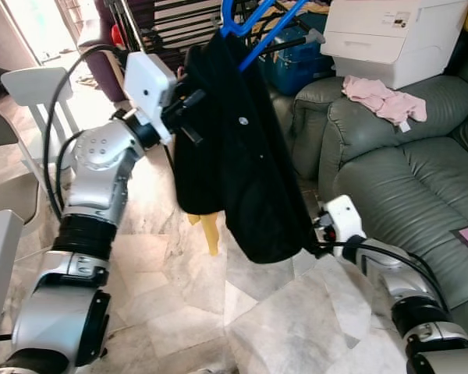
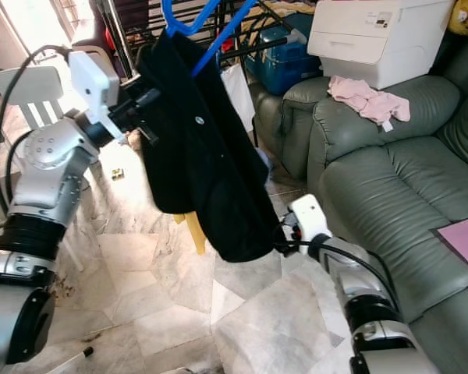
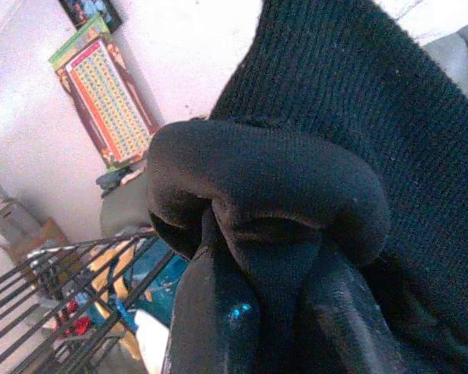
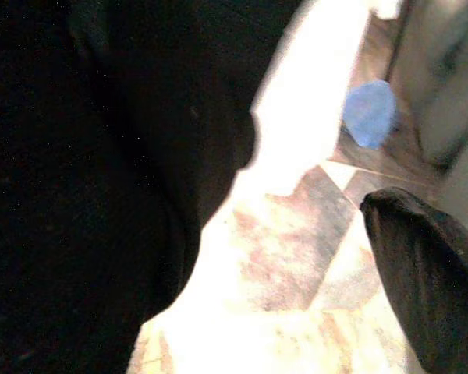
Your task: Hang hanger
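Occupying the right of the scene, a green sofa [image 1: 390, 167] carries a pink cloth [image 1: 384, 99] on its arm and a white printer [image 1: 398, 35] behind it. A black drying rack [image 1: 171, 23] stands at the back, beyond the marble floor [image 1: 242, 312].

A black garment [image 1: 234, 156] hangs at centre frame from a blue hanger [image 1: 246, 27], whose hook and one sloping arm show above the collar. The hanger is raised near the rack; whether its hook already rests on a rail cannot be told, since the top is cut off by the frame edge.

The left pincer [image 1: 189, 109] is at the garment's upper edge, at shoulder height. In the left wrist view its fingers [image 3: 218, 312] are pressed together on a thick fold of black knit fabric, so it is pinching the garment rather than the bare hanger.

The right pincer [image 1: 316, 238] sits low, at the garment's bottom hem. The right wrist view is dark and blurred, with one finger [image 4: 425, 273] apart from the cloth; whether it grips cannot be told.

Assessment: lifting appears done. Remaining, by judgement: seating the hook on a rail, then releasing both pincers.
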Tool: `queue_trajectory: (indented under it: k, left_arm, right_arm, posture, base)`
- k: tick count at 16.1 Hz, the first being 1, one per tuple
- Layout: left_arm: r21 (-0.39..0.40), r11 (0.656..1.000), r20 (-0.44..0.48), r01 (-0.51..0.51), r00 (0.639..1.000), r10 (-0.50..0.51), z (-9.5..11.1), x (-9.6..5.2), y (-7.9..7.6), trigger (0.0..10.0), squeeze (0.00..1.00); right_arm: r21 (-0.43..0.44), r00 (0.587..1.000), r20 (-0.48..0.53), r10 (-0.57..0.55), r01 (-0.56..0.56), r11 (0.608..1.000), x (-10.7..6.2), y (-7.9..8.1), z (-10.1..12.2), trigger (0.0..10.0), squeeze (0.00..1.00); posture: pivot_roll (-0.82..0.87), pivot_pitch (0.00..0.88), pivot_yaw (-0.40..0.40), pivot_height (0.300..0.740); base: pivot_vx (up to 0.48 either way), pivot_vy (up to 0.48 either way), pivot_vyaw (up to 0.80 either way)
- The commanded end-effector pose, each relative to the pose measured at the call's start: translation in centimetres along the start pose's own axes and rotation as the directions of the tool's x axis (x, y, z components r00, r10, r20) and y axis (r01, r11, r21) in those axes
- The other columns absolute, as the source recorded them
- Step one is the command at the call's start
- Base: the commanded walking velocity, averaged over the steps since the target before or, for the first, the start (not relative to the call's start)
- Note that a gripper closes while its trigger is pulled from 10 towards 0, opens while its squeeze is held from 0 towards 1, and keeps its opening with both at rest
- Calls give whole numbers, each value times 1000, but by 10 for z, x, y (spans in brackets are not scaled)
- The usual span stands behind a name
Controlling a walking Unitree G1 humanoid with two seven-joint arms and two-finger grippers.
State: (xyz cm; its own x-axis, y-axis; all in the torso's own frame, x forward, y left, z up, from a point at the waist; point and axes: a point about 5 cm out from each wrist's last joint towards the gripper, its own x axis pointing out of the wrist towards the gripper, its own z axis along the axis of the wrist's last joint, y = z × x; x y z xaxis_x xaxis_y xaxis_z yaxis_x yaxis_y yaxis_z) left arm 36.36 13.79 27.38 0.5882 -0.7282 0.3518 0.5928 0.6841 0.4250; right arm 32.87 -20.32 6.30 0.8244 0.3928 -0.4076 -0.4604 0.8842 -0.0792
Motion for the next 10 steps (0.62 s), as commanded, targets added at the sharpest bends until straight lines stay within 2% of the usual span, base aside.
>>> queue_trajectory:
  k: [1, 5, 6, 7, 8, 9, 10]
  left_arm:
    - [49, 990, 87, -130, 988, 125, 25, -8, 31, 0, 0]
    - [57, 989, 32, -136, 990, 135, 16, -18, 34, 0, 0]
    - [78, 993, -44, -85, 995, 88, -2, -29, 24, 0, 0]
    - [75, 996, -97, -57, 993, 65, -15, -37, 17, 0, 0]
    - [77, 996, -116, -48, 992, 57, -19, -41, 16, 0, 0]
    - [38, 999, -184, -40, 982, 46, -36, -56, 10, 0, 0]
    - [10, 999, -225, -34, 974, 35, -46, -66, 7, 0, 0]
  right_arm:
    - [38, 991, -101, -84, 88, 995, -12, -15, -22, 0, 0]
    - [58, 973, -84, -216, 221, 973, -24, -39, -17, 0, 0]
    - [67, 937, -33, -348, 349, 935, -31, -61, -2, 0, 0]
    - [78, 908, 14, -419, 416, 906, -35, -72, 12, 0, 0]
    - [85, 897, 29, -441, 438, 895, -36, -76, 16, 0, 0]
    - [135, 840, 97, -534, 521, 843, -42, -91, 39, 0, 0]
    - [161, 802, 140, -580, 560, 813, -46, -99, 54, 0, 0]
  posture:
    - [-128, 0, 91, 740]
    - [-133, 0, 90, 740]
    - [-133, 0, 90, 740]
    - [-139, 0, 92, 740]
    - [-143, 0, 93, 740]
    - [-146, 0, 91, 740]
    - [-146, 0, 89, 740]
  base:
    - [0, 0, 0]
    - [0, 0, 0]
    - [0, 0, 0]
    - [0, 0, 0]
    - [0, 0, 0]
    - [0, 0, 0]
    - [0, 0, 0]
